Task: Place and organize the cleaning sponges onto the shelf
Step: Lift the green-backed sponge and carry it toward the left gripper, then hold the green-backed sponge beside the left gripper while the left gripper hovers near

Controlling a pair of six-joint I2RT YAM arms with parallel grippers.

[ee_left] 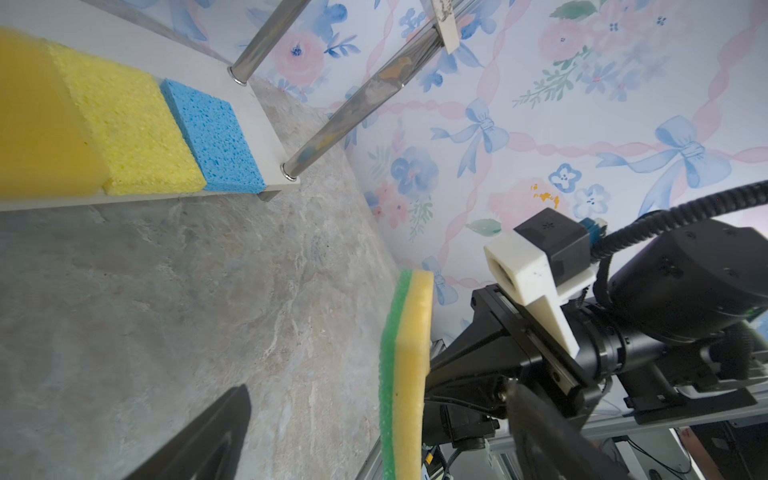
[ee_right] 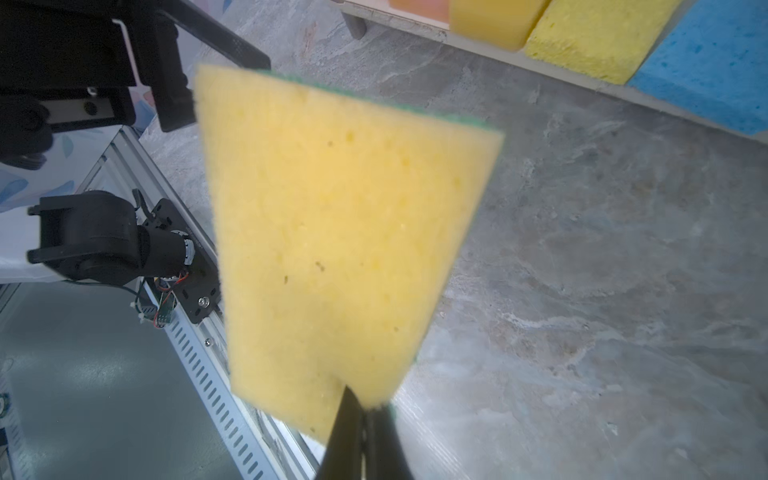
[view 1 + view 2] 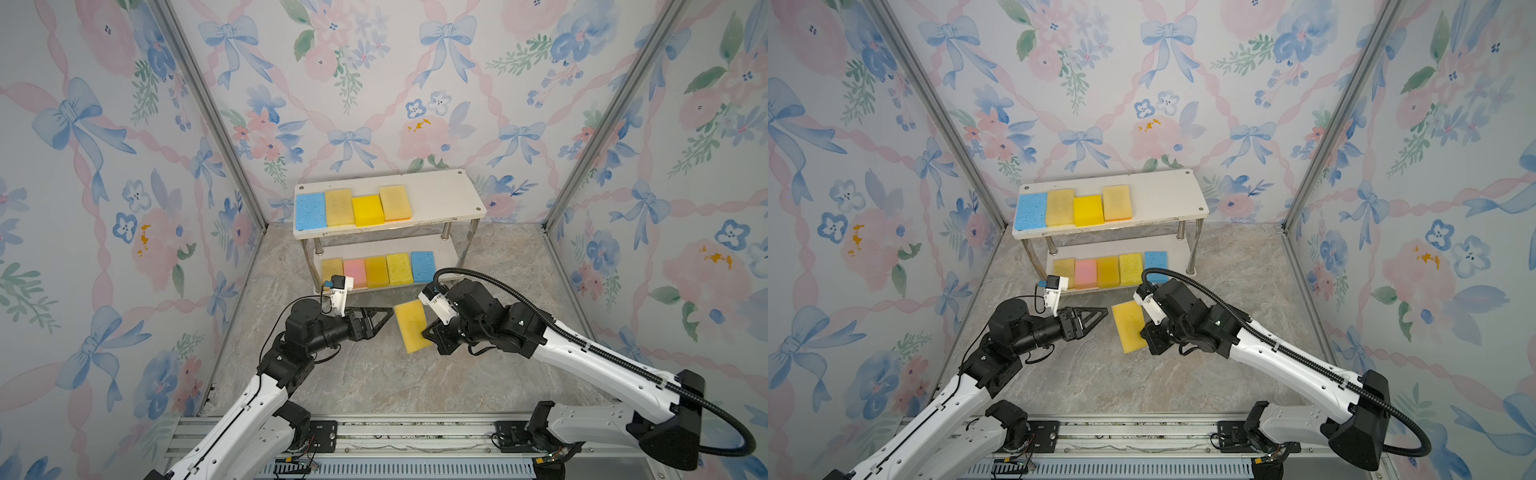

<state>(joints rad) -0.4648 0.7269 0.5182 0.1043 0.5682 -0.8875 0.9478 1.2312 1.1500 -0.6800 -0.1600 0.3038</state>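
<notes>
The small white rack with two boards and thin shiny legs (image 3: pixel 449 195) stands at the back of the grey stone-look floor (image 3: pixel 374 386), against the flowery wall. On its top board four flat sponges lie side by side at the left end: a blue sponge (image 3: pixel 309 211), a pale yellow sponge (image 3: pixel 338 201), a bright yellow sponge (image 3: pixel 368 210) and another pale yellow one (image 3: pixel 395 202). The right part of that board is bare. On the bottom board five more lie in a row: a soft yellow sponge (image 3: pixel 332 268), a pink sponge (image 3: pixel 355 272), a deep yellow sponge (image 3: pixel 377 271), a holey yellow sponge (image 3: pixel 399 268) and a second blue sponge (image 3: pixel 422 266). The last one, a yellow sponge with a green scrubby back (image 3: pixel 411 326), is in front of the rack, held up over the floor and tilted, yellow side up. The right gripper (image 3: pixel 427 332) has its two black fingers pressed tight on the edge of this sponge. The left gripper (image 3: pixel 386 314) is just beside the sponge's other side, and its fingers are spread wide apart with nothing in them. I cannot tell if it touches the sponge.
</notes>
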